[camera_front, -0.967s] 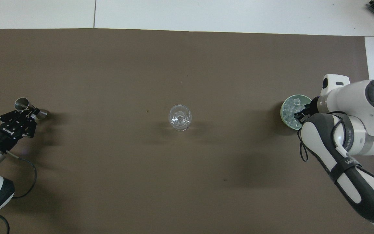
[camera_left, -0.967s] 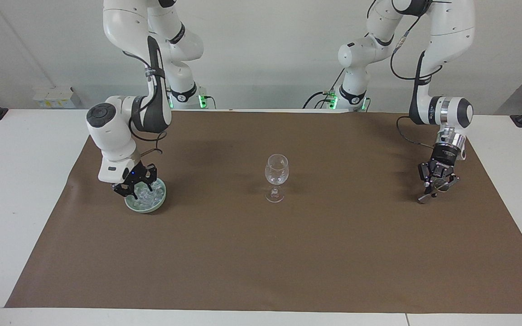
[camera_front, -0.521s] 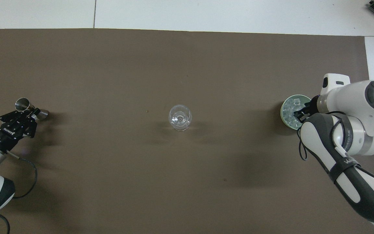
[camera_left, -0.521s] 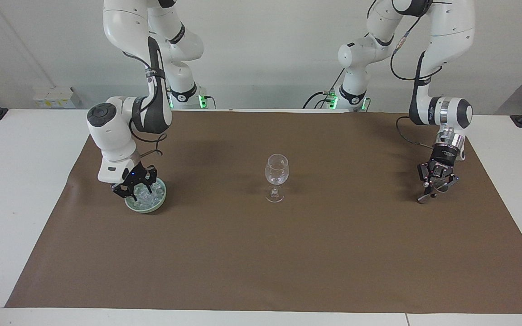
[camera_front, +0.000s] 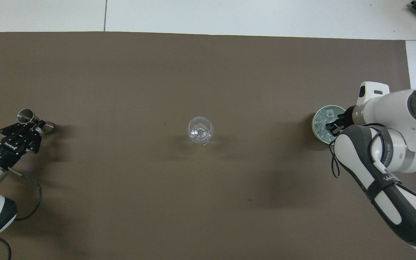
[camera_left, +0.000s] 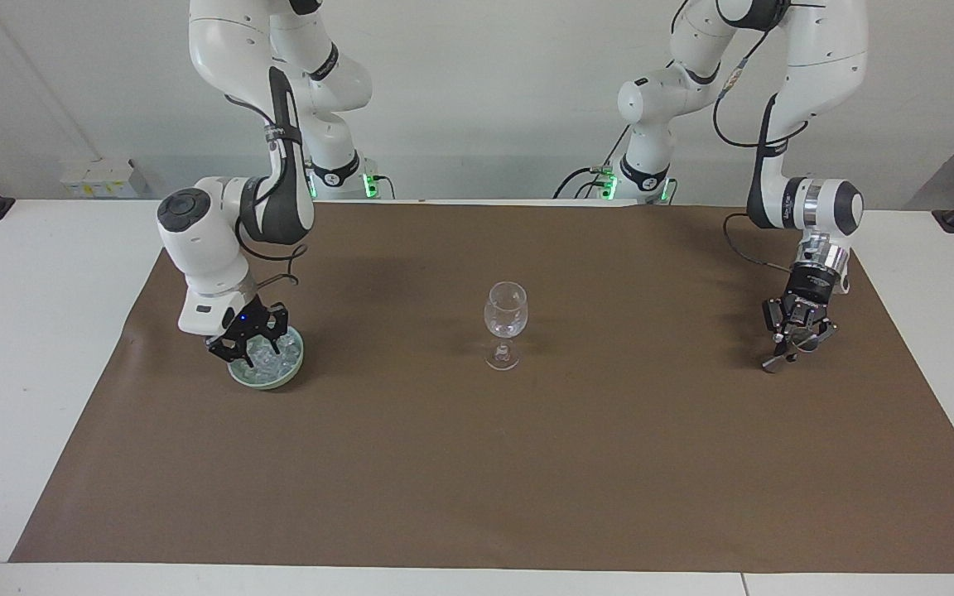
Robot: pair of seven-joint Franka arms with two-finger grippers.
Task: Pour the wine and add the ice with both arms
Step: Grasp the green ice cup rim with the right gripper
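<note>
Since a second ago your right claw (camera_left: 250, 346) slowly closes in the bowl (camera_left: 267, 379) of ice (camera_left: 266, 356), grip unclear | left claw (camera_left: 785, 354) clamps the tilted metal cup (camera_front: 34, 121) | glass (camera_left: 505, 324) mid-counter.

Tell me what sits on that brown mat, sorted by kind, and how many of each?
Stemmed glass: 1
Pale green bowl holding ice: 1
Small metal measuring cup, in the left gripper: 1
Ice chunks: too many and too jumbled to count
Total, not counting the ice: 3
</note>
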